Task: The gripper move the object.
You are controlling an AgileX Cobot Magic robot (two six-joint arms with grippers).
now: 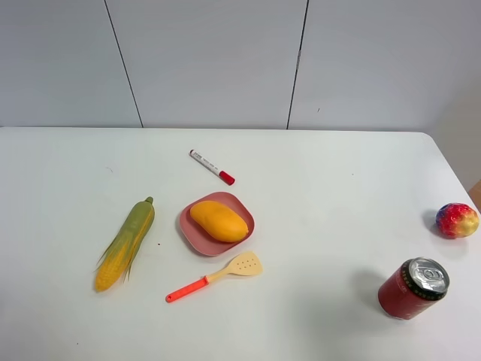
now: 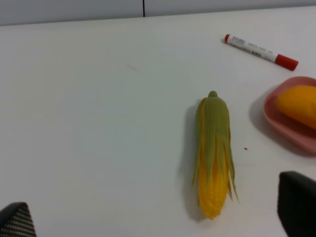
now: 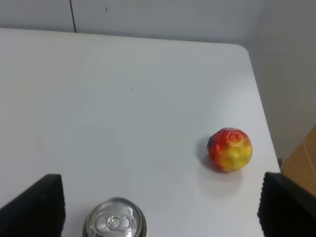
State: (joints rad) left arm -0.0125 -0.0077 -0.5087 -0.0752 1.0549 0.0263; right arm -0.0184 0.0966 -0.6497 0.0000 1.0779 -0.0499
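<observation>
Our left gripper [image 2: 158, 217] and right gripper [image 3: 160, 207] hang spread and empty, while the mango [image 1: 219, 221] lies on the pink plate [image 1: 193, 235], between corn cob [image 1: 125, 244], marker [image 1: 211, 166] and spatula [image 1: 214, 276].

smooth matt mango [image 1: 219, 221]; shiny metal can top [image 1: 428, 274].

- A lab-style test setup, not a lived-in room: a plain white table [image 1: 316, 210] set against bare pale wall panels [image 1: 218, 60] with dark seams.
- Unrelated props lie spread apart: corn cob [image 1: 125, 243], marker [image 1: 211, 166], pink plate [image 1: 197, 229], spatula [image 1: 215, 276], soda can [image 1: 413, 288], toy-like fruit [image 1: 457, 219].
</observation>
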